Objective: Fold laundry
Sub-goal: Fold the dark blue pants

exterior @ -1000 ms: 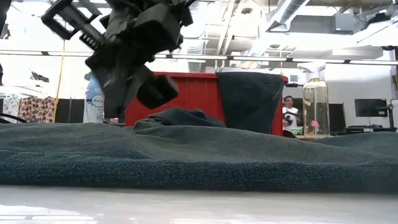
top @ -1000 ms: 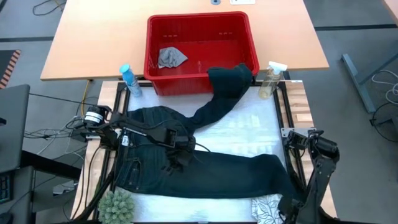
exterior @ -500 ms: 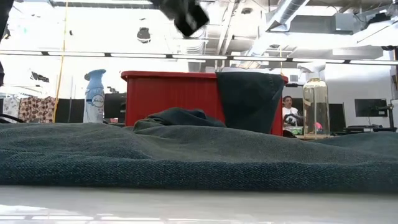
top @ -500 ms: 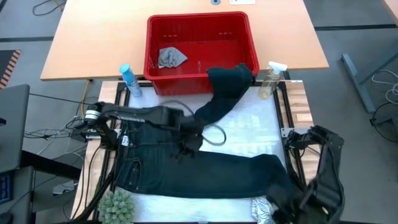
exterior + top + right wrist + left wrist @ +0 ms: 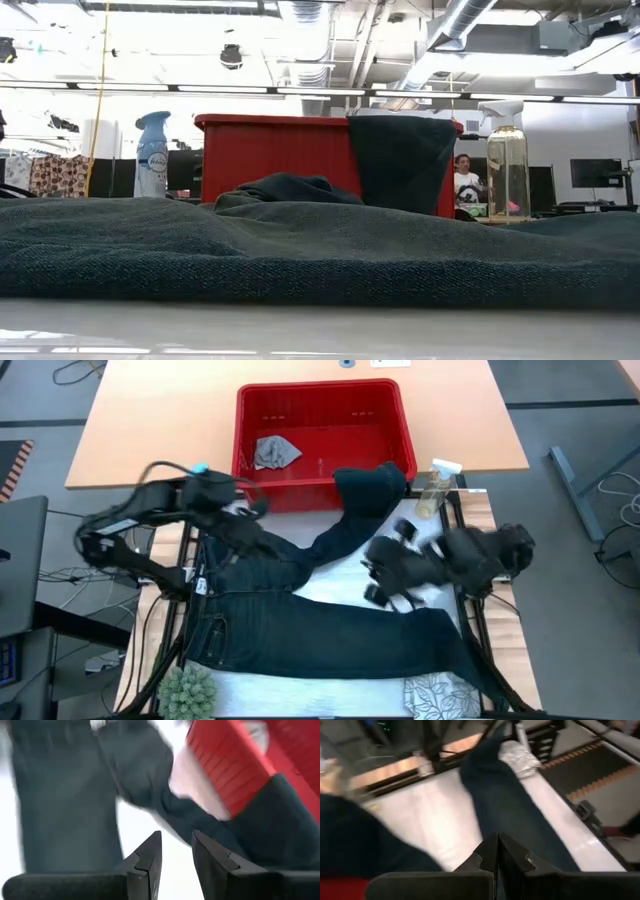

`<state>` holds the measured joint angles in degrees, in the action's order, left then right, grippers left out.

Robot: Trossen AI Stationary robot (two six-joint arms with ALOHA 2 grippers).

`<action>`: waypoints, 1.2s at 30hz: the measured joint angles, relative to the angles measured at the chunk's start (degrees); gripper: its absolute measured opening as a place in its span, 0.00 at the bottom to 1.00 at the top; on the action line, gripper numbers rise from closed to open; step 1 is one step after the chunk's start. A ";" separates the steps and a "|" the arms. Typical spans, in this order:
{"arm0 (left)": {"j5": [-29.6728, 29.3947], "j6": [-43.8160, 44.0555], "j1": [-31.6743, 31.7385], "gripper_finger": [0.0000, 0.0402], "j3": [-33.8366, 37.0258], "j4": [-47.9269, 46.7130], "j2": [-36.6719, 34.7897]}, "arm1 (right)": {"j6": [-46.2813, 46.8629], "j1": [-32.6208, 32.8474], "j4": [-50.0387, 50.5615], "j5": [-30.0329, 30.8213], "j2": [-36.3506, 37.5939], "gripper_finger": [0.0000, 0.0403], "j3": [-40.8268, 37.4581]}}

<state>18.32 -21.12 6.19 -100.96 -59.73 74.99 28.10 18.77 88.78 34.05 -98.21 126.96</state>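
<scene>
The dark blue-black jeans (image 5: 300, 625) lie spread on the table, waist at the left. One leg runs along the near side. The other leg (image 5: 365, 495) (image 5: 400, 160) reaches the red basket (image 5: 320, 405) and is draped over its front rim. A small grey cloth (image 5: 272, 452) lies inside the basket. A white leaf-print cloth (image 5: 435, 695) (image 5: 520, 757) sits at the near right corner. My left gripper (image 5: 258, 532) (image 5: 497, 845) hangs shut, high above the jeans near the basket's front. My right gripper (image 5: 378, 572) (image 5: 176, 852) is open, raised over the table's middle right, with nothing between its fingers.
A blue spray bottle (image 5: 152, 150) stands at the basket's left and a clear spray bottle (image 5: 435, 485) at its right. A green tuft (image 5: 188, 690) sits at the near left corner. A wooden table top (image 5: 150, 420) carries the basket. A person (image 5: 463, 180) shows far behind.
My left gripper has risen off the jeans' waist area and swung toward the far left, near the basket, staying shut. My right gripper has come up from the near right corner and swung toward the table's middle. The jeans have stayed where they lay.
</scene>
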 joint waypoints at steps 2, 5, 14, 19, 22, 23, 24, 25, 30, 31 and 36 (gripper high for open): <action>-1.78 0.92 0.01 0.00 2.48 1.09 -2.64 | -11.93 -6.32 1.36 -7.18 -1.30 0.33 -0.16; -2.85 1.22 -0.01 0.00 7.55 0.53 -5.75 | -28.40 -13.60 1.39 -12.38 -2.56 0.33 -2.43; -5.04 0.88 0.03 0.00 26.24 7.63 -13.94 | -53.74 -28.93 1.31 -13.41 -4.20 0.39 -12.71; -9.39 3.82 0.77 0.00 35.79 17.29 -14.49 | -56.70 -34.95 0.97 -13.38 -4.26 0.47 -22.52; -10.46 4.69 1.86 0.00 40.17 21.62 -12.57 | -58.13 -37.49 -1.53 -13.12 -4.18 0.51 -28.84; -10.51 4.67 2.36 0.00 41.39 22.94 -11.89 | -58.76 -38.34 -2.37 -13.14 -4.21 0.52 -30.65; -10.49 4.64 2.84 0.00 42.39 24.00 -11.26 | -59.83 -39.25 -3.41 -13.10 -4.27 0.52 -32.54; -10.57 4.66 3.37 0.00 43.38 25.05 -10.47 | -61.00 -40.23 -4.49 -12.75 -4.29 0.52 -34.19; -11.57 7.56 5.70 0.00 47.12 28.21 -6.45 | -63.24 -44.36 -12.71 -9.42 -4.26 0.49 -39.39; -11.56 8.19 5.94 0.00 47.54 28.55 -5.79 | -63.23 -44.93 -13.53 -9.12 -4.26 0.48 -39.86; -11.49 10.14 6.37 0.00 51.47 27.95 -3.57 | -63.13 -45.65 -13.96 -5.98 -4.24 0.34 -40.44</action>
<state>6.83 -10.98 12.56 -49.49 -31.78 71.43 -35.04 -26.89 74.81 28.07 -102.45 86.52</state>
